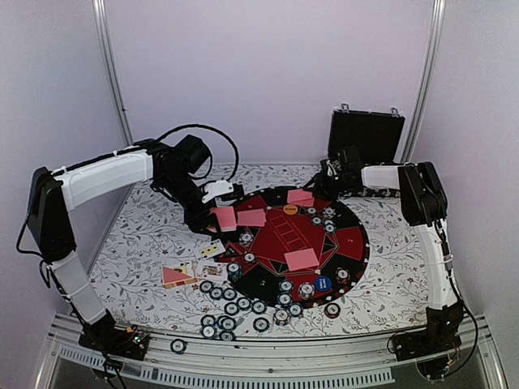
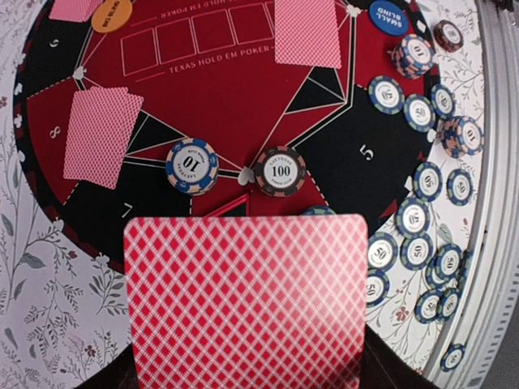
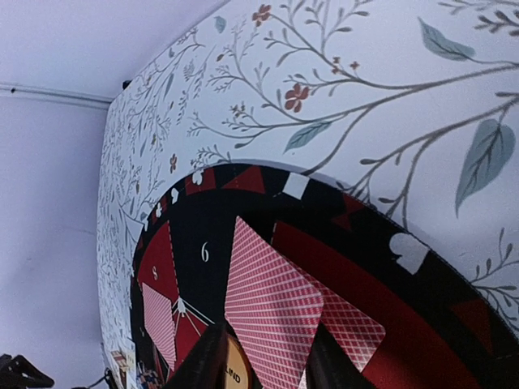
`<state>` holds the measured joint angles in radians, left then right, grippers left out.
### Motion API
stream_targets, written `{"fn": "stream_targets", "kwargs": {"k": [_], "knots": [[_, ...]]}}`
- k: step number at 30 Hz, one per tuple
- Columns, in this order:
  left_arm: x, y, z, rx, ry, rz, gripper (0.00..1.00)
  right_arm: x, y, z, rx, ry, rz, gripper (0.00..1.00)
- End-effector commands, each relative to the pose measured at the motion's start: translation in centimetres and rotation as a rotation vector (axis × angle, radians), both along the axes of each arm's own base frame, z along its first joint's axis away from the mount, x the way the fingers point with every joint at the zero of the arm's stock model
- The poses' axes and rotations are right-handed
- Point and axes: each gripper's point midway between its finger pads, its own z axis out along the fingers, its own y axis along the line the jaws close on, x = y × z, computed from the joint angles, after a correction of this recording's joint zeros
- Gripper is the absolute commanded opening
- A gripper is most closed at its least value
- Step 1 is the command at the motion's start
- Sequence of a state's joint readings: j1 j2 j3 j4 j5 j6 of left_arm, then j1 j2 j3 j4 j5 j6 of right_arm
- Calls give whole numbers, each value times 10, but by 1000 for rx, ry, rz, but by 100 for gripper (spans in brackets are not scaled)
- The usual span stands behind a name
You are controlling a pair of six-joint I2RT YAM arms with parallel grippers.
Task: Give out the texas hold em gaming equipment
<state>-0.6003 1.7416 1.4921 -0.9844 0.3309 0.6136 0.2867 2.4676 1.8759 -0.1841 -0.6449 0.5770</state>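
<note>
I have left pincer clamped on card, over mat seat 7 just ahead, for dealing there, I judge. By cards, right pincer: grip unreadable.

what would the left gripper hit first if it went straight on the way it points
likely the mat near the 100 chip, just past the card the left gripper holds; depth unclear

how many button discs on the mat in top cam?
2. The orange disc sits at the far side of the mat; the blue disc lies by its near edge. Others may be hidden.
</note>
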Motion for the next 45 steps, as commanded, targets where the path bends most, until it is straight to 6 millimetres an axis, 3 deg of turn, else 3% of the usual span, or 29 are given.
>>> {"fn": "stream_targets", "kwargs": {"k": [1, 7, 10, 12, 13, 14, 16, 17, 20, 26, 36, 45], "knots": [[-1, -7, 13, -44, -11, -8, 16, 11, -9, 31, -45, -80, -26, 45], [-3, -7, 11, -47, -1, -6, 16, 4, -21, 78, -109, -168, -55, 52], [-3, -8, 10, -47, 1, -12, 16, -15, -19, 93, -117, -201, -41, 53], [-3, -9, 10, -49, -1, -13, 16, -34, -14, 116, -95, -231, -19, 57], [-2, -9, 11, -49, -2, -12, 16, -45, -9, 117, -74, -223, 3, 59], [-2, -9, 12, -51, -5, -13, 16, -59, -2, 128, -35, -233, 32, 60], [-1, -9, 13, -53, -12, -16, 16, -94, 17, 125, 64, -177, 97, 63], [-1, -9, 14, -53, -17, -17, 16, -109, 30, 139, 124, -200, 138, 66], [0, -10, 13, -55, -14, -17, 16, -155, 68, 148, 238, -137, 243, 71], [0, -11, 12, -57, -11, -12, 16, -224, 134, 156, 379, -49, 447, 79], [1, -16, 19, -70, -26, -14, 16, -250, 194, 144, 439, 35, 575, 80], [2, -18, 20, -71, -29, -20, 16, -256, 226, 131, 458, 78, 629, 80]]}}
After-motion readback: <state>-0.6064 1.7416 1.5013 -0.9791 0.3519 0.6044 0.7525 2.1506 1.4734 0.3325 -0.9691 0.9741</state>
